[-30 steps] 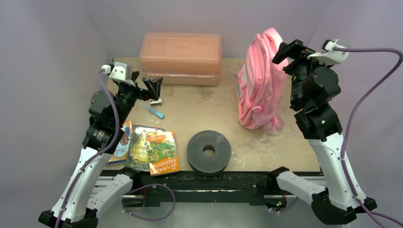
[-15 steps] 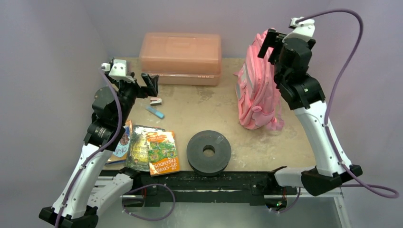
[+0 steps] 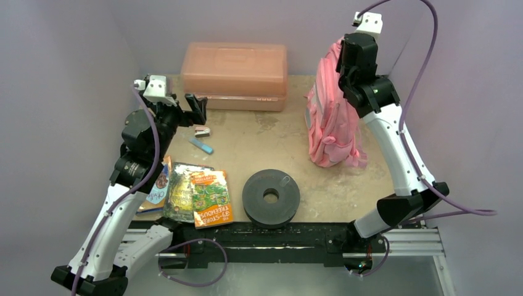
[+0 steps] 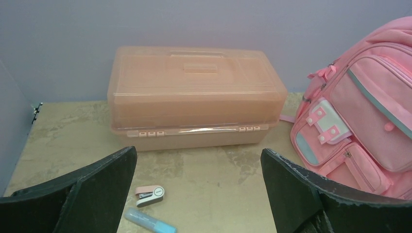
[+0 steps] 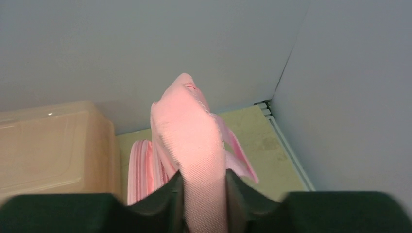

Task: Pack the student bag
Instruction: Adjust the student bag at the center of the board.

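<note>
Setting: a worn beige table (image 3: 259, 145) is standing in a booth of plain lilac walls. A salmon plastic box (image 3: 234, 74), lid shut, is sitting at the table's far edge and is serving as reference for all places below.

1. Left gripper (image 3: 197, 106): it is hovering above the table just in front of the box's left end. Its claw is gaping wide and holding nothing. In the left wrist view its two black fingers (image 4: 92, 187) are framing the box front.

2. Booklets (image 3: 192, 194): a small overlapping pile with colourful covers is lying flat, well in front of the box's left end, at the table's near edge.

3. Stapler (image 3: 201, 131): small, pink and white, it is lying on the table near the box's left front corner, below the left gripper.

4. Blue stick (image 3: 201, 145): short and pale blue, it is lying just beyond the stapler as counted from the box, close to it; whether they are touching cannot be told.

5. Black ring (image 3: 271, 197): a thick dark disc with a centre hole is lying flat, well in front of the box's right half.

6. Student bag (image 3: 332, 120): bright pink with grey trim, it is standing upright to the right of the box, front pockets facing it.

7. Right gripper (image 5: 203, 183): it is reaching over the bag's top, to the right of the box and above its lid level. Its claw is pinching the pink fabric at the bag's peak, one finger pressing on each side.
</note>
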